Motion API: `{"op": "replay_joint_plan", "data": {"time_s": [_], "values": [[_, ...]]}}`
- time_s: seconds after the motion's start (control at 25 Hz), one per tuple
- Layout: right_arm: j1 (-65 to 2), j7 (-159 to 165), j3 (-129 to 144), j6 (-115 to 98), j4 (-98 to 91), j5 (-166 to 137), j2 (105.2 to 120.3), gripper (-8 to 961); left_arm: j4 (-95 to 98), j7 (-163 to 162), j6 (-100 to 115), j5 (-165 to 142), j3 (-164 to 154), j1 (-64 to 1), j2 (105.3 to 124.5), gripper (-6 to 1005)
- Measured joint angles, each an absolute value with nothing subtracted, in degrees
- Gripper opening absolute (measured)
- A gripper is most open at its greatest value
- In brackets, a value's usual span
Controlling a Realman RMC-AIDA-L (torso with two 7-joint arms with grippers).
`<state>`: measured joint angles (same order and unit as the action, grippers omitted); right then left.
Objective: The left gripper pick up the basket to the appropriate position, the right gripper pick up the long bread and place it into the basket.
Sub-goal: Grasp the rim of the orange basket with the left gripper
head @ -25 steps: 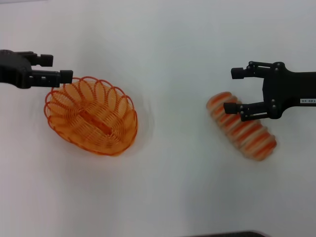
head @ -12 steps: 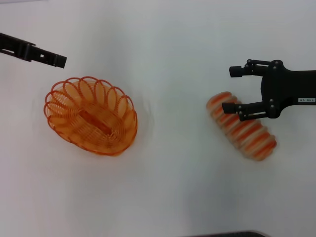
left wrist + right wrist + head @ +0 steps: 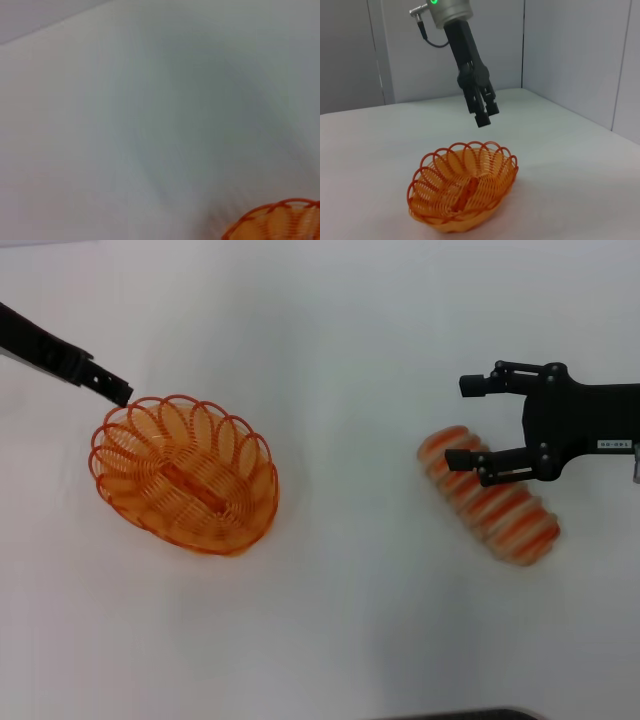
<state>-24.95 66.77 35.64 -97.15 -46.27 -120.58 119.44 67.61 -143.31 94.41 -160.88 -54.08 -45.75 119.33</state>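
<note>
The orange wire basket (image 3: 185, 475) stands upright on the white table at the left; it also shows in the right wrist view (image 3: 462, 187), and a bit of its rim shows in the left wrist view (image 3: 280, 222). My left gripper (image 3: 115, 390) is seen edge-on, its tip just above the basket's far left rim; the right wrist view shows it (image 3: 482, 117) hovering clear of the rim. The striped long bread (image 3: 495, 505) lies at the right. My right gripper (image 3: 470, 422) is open, its near finger over the bread's far left end, holding nothing.
The white table (image 3: 340, 620) runs on around both things. Grey partition walls (image 3: 570, 55) stand behind the table in the right wrist view. A dark edge (image 3: 460, 714) shows at the table's front.
My left gripper has turned edge-on, drawn away from the basket, then come back with its tip above the rim. My right gripper has crept slightly left. Basket and bread have not moved.
</note>
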Motion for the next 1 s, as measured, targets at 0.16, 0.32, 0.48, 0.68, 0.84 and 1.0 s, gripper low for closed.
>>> {"op": "replay_joint_plan", "data": {"time_s": [0.16, 0.32, 0.48, 0.68, 0.84, 1.0], "values": [[-25.08, 66.08, 35.86, -96.41, -45.69, -120.63, 119.44, 928, 65.94, -144.34, 92.64, -163.09, -55.47, -46.52, 120.34, 851], [-25.22, 65.92, 36.04, -95.99, -45.36, -120.71, 119.44, 928, 63.3, -145.15, 90.94, -163.57, -56.14, -47.2, 120.64, 850], [-25.22, 65.91, 36.09, -95.84, -45.35, -120.77, 119.44, 928, 60.89, -145.63, 89.05, -163.6, -56.75, -47.41, 120.67, 848], [-25.22, 65.91, 36.15, -95.33, -45.34, -120.91, 119.44, 927, 58.32, -145.85, 87.0, -163.64, -56.95, -47.3, 120.31, 847], [-25.29, 65.91, 36.15, -94.91, -45.15, -120.94, 119.44, 927, 56.6, -145.81, 86.14, -163.65, -56.98, -47.28, 120.24, 845], [-25.44, 65.91, 36.14, -94.88, -44.75, -120.94, 119.42, 927, 54.65, -145.79, 84.59, -163.65, -57.05, -47.28, 120.22, 844]]}}
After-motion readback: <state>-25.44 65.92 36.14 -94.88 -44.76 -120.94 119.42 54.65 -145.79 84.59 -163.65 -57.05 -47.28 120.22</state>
